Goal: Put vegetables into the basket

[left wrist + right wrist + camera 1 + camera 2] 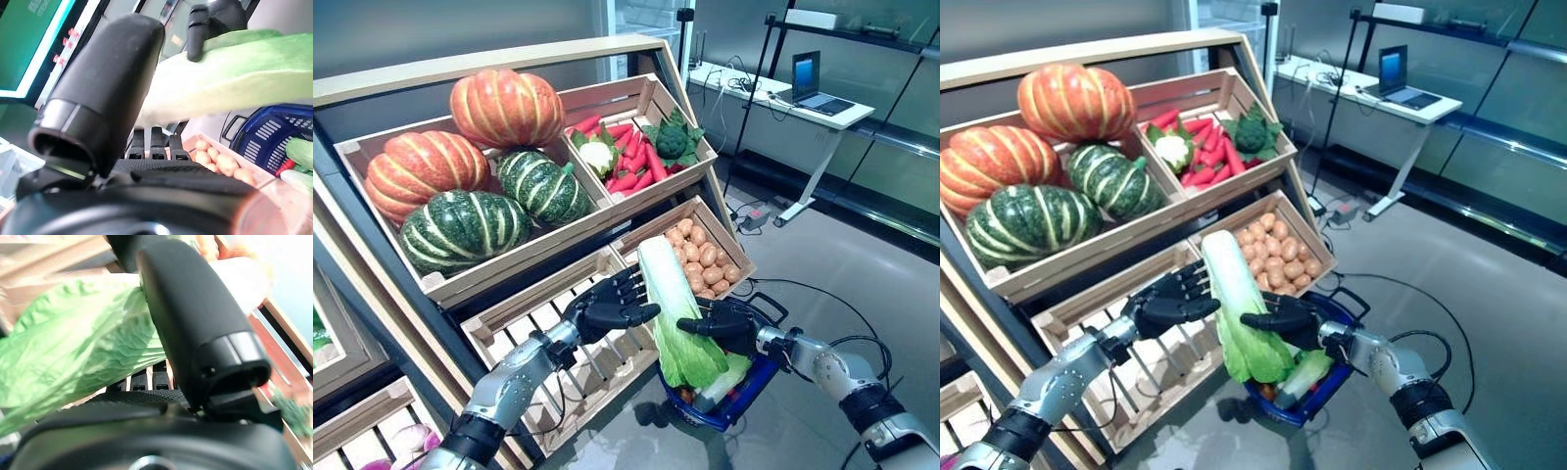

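Your left hand (607, 309) is open and your right hand (729, 325) has hold of one long napa cabbage (672, 313), which stands nearly upright between them, pale stalk end up and green leafy end down. The left hand is open at the left side, fingers (151, 145) straight beside the pale stalk. The right hand grips it lower down on the right, thumb pressed into the leaves and fingers (146, 380) curled against the leafy part, as its wrist view shows.

The cabbage's leafy tip hangs just above and partly inside the blue basket (759, 377), which sits on the floor below the right hand. You can see greens and a small red item already lying in the basket (298, 161).

Behind the hands stands the wooden shelf (489, 59). Its top left crate (357, 157) holds two orange pumpkins (506, 106) and two green striped pumpkins (465, 228). The top right crate (651, 93) holds red peppers (636, 162), a cauliflower (597, 155) and a broccoli (673, 140). The lower right crate, just behind the cabbage's stalk end, is full of potatoes (705, 259). The slatted lower crate (524, 308) lies beneath the left hand.

A white desk (783, 98) with a laptop (813, 83) stands well apart, at the back right.
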Controlling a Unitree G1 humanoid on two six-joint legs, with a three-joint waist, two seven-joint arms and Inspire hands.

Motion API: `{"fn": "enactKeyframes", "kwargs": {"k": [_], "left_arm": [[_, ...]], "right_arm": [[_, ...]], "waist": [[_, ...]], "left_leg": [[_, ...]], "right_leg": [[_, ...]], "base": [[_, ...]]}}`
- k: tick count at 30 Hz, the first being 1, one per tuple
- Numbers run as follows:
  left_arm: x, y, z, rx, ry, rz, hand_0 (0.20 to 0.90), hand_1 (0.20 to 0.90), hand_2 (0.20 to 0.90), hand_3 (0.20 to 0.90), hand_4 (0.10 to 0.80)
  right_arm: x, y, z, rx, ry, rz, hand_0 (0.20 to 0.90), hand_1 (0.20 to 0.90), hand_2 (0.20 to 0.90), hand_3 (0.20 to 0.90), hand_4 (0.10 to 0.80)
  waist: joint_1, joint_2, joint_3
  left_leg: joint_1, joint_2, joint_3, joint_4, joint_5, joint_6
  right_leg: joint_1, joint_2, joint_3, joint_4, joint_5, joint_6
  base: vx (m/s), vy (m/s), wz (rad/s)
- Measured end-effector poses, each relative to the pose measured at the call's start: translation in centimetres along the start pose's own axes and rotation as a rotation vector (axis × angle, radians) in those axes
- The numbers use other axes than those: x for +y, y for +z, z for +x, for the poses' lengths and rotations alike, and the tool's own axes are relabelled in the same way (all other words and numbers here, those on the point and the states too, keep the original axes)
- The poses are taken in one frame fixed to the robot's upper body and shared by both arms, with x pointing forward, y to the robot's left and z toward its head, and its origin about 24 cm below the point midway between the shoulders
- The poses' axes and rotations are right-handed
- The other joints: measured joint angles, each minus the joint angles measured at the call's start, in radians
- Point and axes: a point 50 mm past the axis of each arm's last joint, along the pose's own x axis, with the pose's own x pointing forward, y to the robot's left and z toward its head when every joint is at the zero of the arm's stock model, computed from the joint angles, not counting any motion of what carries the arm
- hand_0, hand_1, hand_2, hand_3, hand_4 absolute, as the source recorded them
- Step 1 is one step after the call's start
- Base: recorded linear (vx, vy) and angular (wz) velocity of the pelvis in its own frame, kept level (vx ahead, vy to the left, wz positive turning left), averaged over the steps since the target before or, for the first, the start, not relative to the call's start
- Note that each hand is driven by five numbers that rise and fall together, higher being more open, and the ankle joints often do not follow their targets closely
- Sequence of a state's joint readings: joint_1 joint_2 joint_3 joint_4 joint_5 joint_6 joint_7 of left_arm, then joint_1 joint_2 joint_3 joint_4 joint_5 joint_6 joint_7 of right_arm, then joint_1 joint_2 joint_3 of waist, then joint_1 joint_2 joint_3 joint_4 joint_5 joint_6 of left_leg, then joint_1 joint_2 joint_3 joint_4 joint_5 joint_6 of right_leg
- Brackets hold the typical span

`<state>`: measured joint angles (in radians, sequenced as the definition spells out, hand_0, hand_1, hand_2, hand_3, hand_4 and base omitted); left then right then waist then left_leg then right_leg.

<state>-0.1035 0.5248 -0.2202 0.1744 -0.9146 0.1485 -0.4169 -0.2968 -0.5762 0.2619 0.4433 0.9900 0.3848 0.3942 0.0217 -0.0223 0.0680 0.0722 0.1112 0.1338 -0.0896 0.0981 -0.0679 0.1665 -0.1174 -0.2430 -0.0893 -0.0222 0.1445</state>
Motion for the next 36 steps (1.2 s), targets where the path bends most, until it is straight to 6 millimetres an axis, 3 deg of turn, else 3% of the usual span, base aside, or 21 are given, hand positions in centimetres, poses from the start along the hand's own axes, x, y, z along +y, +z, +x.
{"fn": "enactKeyframes", "kwargs": {"k": [5, 9, 17, 25, 29, 31, 33, 36], "left_arm": [[2.1, -0.2, -1.9, 0.001, 0.128, 0.026, 0.9, 0.9, 0.9, 0.9, 0.8], [2.5, -0.5, -2.2, 0.017, 0.162, 0.038, 0.9, 0.9, 0.9, 0.9, 0.8], [2.5, -0.5, -2.2, 0.019, 0.164, 0.047, 0.9, 0.9, 0.9, 0.9, 0.8], [2.5, -0.7, -2.1, 0.015, 0.19, 0.051, 0.9, 0.9, 0.9, 0.9, 0.8], [2.3, 0.4, -1.4, -0.053, 0.2, 0.082, 0.9, 0.9, 0.9, 0.9, 0.8], [1.8, 1.7, -0.2, -0.09, 0.178, 0.12, 0.9, 0.9, 0.9, 0.9, 0.8], [1.3, 3.6, 1.3, -0.141, 0.154, 0.146, 0.9, 0.9, 0.9, 0.9, 0.8], [0.7, 4.7, 2.1, -0.177, 0.131, 0.145, 0.9, 0.9, 0.9, 0.9, 0.8]], "right_arm": [[-4.6, 2.9, -3.2, -0.192, -0.279, 0.056, 0.3, 0.3, 0.3, 0.3, 0.4], [-5.2, 3.6, -4.0, -0.223, -0.304, 0.056, 0.3, 0.3, 0.3, 0.3, 0.4], [-5.9, 2.7, -4.4, -0.197, -0.352, 0.068, 0.3, 0.3, 0.3, 0.3, 0.4], [-9.3, -0.2, -6.0, -0.145, -0.647, 0.14, 0.3, 0.3, 0.3, 0.3, 0.4], [-9.8, 0.6, -5.9, -0.215, -0.739, 0.146, 0.3, 0.3, 0.3, 0.3, 0.4], [-9.5, 2.3, -5.1, -0.26, -0.745, 0.138, 0.3, 0.3, 0.3, 0.3, 0.4], [-8.7, 4.7, -4.1, -0.326, -0.724, 0.118, 0.3, 0.3, 0.3, 0.3, 0.4], [-8.5, 5.7, -3.8, -0.35, -0.719, 0.119, 0.3, 0.3, 0.3, 0.3, 0.4]], "waist": [[0.009, 0.003, 0.023], [0.002, 0.001, 0.024], [0.003, 0.001, 0.025], [0.013, 0.001, 0.032], [0.022, 0.011, 0.111], [0.023, 0.018, 0.189], [0.023, 0.019, 0.274], [0.021, 0.031, 0.337]], "left_leg": [[0.003, -0.001, 0.007, 0.0, -0.001, 0.001], [0.004, -0.001, 0.007, 0.0, -0.002, 0.001], [0.007, -0.001, 0.01, 0.0, -0.002, 0.001], [0.008, 0.0, 0.015, 0.0, -0.002, 0.001], [-0.075, 0.016, 0.026, 0.074, -0.009, 0.002], [-0.175, 0.027, 0.029, 0.189, -0.041, 0.005], [-0.281, 0.029, 0.034, 0.35, -0.1, 0.016], [-0.391, 0.024, 0.02, 0.526, -0.176, 0.024]], "right_leg": [[-0.001, 0.0, 0.012, 0.0, 0.001, 0.001], [-0.001, 0.0, 0.012, 0.0, 0.002, 0.001], [0.0, -0.001, 0.015, 0.0, 0.004, 0.001], [-0.008, -0.002, 0.017, 0.007, 0.003, 0.001], [-0.112, -0.005, 0.014, 0.11, -0.013, -0.013], [-0.228, -0.018, 0.007, 0.244, -0.046, -0.024], [-0.352, -0.063, -0.008, 0.446, -0.122, -0.042], [-0.46, -0.118, -0.01, 0.643, -0.204, -0.048]], "base": [[-0.004, 0.002, -0.03], [0.0, 0.001, -0.01], [0.009, 0.002, 0.0], [-0.009, -0.005, -0.02], [-0.33, -0.04, -0.17], [-0.317, 0.005, -0.19], [-0.154, -0.004, -0.11], [-0.15, 0.004, 0.12]]}}
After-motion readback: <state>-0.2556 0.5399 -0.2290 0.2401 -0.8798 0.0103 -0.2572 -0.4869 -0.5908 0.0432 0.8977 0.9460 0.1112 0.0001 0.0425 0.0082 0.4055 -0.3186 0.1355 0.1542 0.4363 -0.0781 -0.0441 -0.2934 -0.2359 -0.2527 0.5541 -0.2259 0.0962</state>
